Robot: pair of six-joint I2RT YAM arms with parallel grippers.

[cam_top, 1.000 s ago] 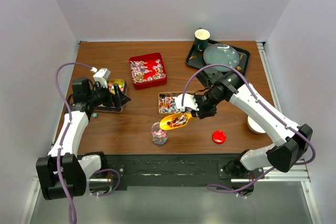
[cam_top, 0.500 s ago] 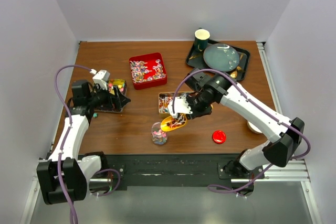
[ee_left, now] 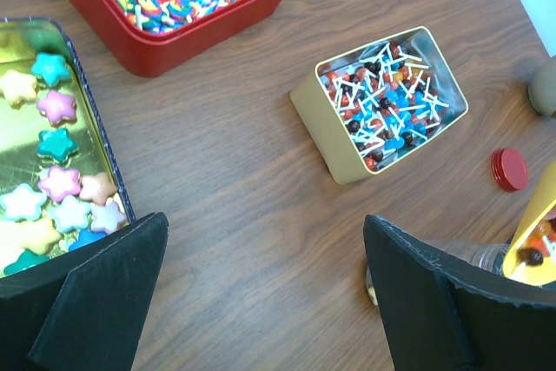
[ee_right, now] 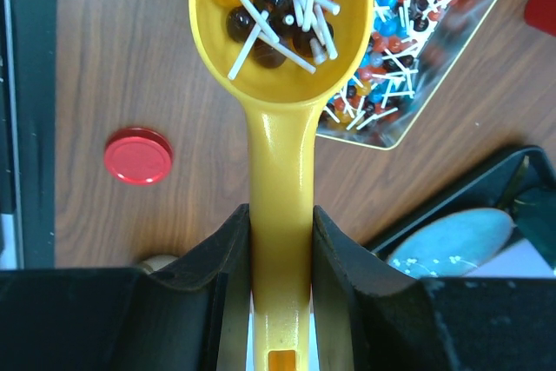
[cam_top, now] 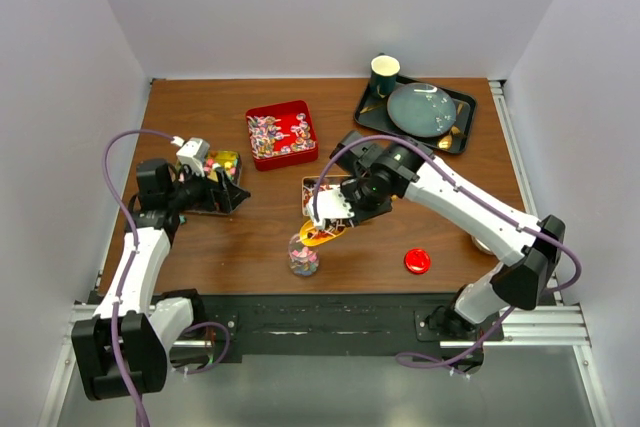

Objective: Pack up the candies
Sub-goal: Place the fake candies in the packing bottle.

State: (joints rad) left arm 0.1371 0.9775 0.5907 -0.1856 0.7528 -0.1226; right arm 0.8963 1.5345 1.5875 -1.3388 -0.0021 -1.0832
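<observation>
Tabletop [cam_top: 200, 107] of brown wood carries everything, with the containers spread out so that either arm can reach one. On the far right a black tray [cam_top: 362, 117] with a green plate [cam_top: 422, 109] and a cup [cam_top: 385, 72] sits out of the way, seemingly no part of the packing.

The candies are sorted by kind:
- swirled lollipops [ee_left: 187, 2] in a red tin [ee_left: 156, 54] at far centre
- star sweets [ee_left: 54, 103] in a gilt tin [ee_left: 22, 128] at the left
- ball lollipops [ee_left: 382, 97] in a small gold tin [ee_left: 328, 132] mid-table

The right gripper [ee_right: 280, 223] has its jaws clamped on the handle of a yellow scoop [ee_right: 280, 145], gripped low so the bowl reaches out ahead. A helping of dark ball lollipops lies in the bowl. From above, the bowl hangs just over a clear jar [cam_top: 303, 259] at near centre, likely so the helping can be tipped in.

The left gripper [ee_left: 265, 232] hovers near the gilt tin with its jaws spread wide and nothing between them, probably keeping clear of the pour. A red lid [cam_top: 417, 261] lies at the near right, apart from the jar, which leaves the jar's mouth free.
</observation>
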